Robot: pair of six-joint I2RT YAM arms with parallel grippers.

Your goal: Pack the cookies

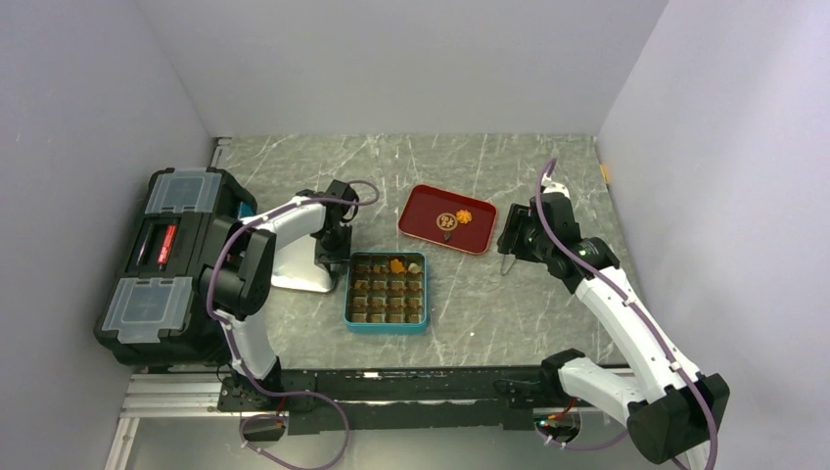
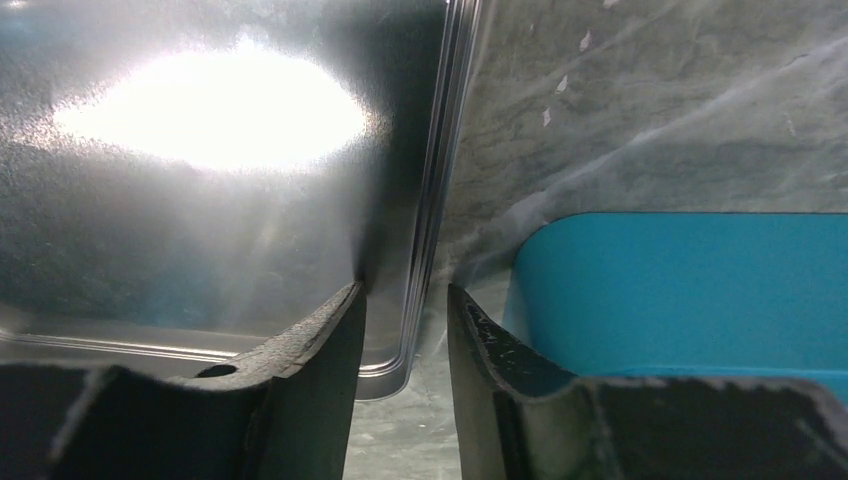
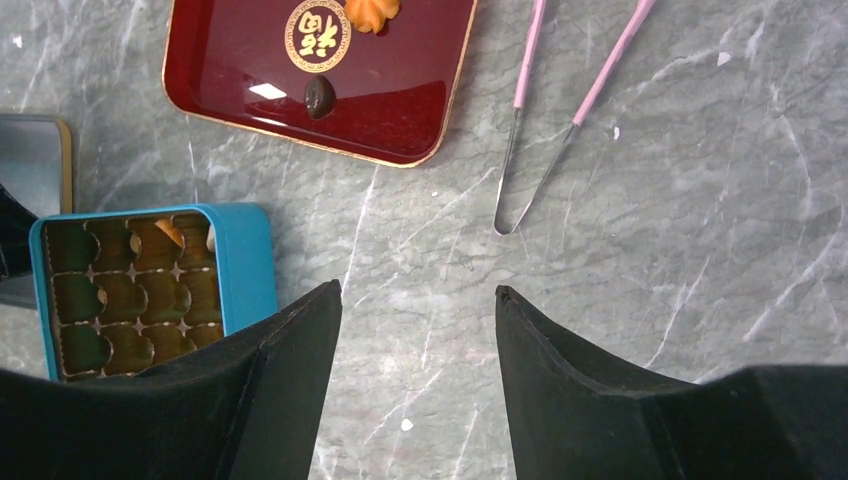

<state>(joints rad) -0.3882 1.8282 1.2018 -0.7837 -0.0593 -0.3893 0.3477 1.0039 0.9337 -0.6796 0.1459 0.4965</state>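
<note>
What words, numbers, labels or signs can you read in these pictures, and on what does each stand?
Gold round emblem on the red tray: a character-like sign, partly cut off; cannot be read.
Red label on the black toolbox: too small to read.
No other text shows.

White-shelled left arm and right arm, black joint housings, black bases. Thin purple cable runs along each arm. Left gripper has matte black wedge fingers with scuffed, worn inner edges and a small round hole near one root. Right gripper has the same black wedges, cleaner.
</note>
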